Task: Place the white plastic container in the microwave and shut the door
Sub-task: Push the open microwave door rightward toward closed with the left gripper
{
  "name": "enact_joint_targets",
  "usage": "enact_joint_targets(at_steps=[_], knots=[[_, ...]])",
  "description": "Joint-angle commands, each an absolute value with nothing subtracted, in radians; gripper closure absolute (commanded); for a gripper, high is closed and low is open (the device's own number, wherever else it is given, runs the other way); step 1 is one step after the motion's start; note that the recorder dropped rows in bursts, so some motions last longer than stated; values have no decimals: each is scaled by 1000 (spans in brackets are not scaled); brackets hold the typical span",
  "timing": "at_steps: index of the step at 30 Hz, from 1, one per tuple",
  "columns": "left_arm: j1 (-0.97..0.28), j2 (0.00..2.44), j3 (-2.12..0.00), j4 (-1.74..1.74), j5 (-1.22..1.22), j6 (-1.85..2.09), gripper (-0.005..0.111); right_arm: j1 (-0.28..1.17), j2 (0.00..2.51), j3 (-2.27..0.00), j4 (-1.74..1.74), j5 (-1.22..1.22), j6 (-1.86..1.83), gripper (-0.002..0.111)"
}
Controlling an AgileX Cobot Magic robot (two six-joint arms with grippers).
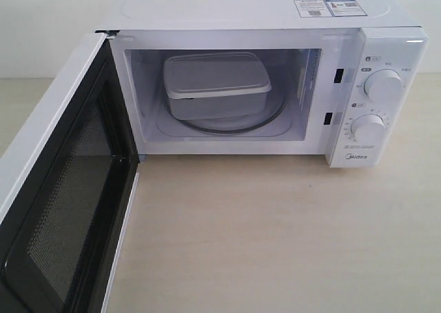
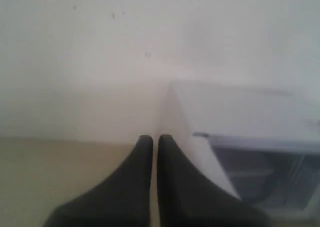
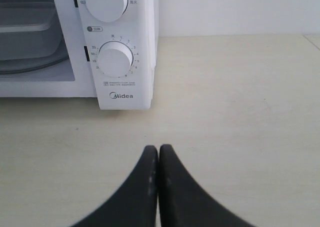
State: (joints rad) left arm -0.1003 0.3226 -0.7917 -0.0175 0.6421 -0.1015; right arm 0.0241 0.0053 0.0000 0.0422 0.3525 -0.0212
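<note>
The white plastic container (image 1: 216, 85) sat upper centre, inside the microwave (image 1: 255, 9) on its glass turntable (image 1: 265, 120). It looked light, stiff and slick, best gripped across its sides under the lid rim. The door (image 1: 69, 209) hung wide open at lower left, likely swinging easily if pushed on its outer face. The left jaws and right jaws were together, empty.

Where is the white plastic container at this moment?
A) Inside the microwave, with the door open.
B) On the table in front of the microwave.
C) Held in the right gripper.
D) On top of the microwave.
A: the exterior view shows the white plastic container sitting inside the microwave, whose door stands swung wide open.
</note>
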Motion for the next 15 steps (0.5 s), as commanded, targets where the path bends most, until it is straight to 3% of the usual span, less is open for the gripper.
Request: enact_joint_targets(at_steps=[1, 15], knots=[[-101, 483, -907, -17, 969, 118, 102, 20, 0, 0, 44, 348, -22, 108], [-101, 806, -918, -252, 1099, 525, 102, 20, 0, 0, 44, 348, -22, 108]])
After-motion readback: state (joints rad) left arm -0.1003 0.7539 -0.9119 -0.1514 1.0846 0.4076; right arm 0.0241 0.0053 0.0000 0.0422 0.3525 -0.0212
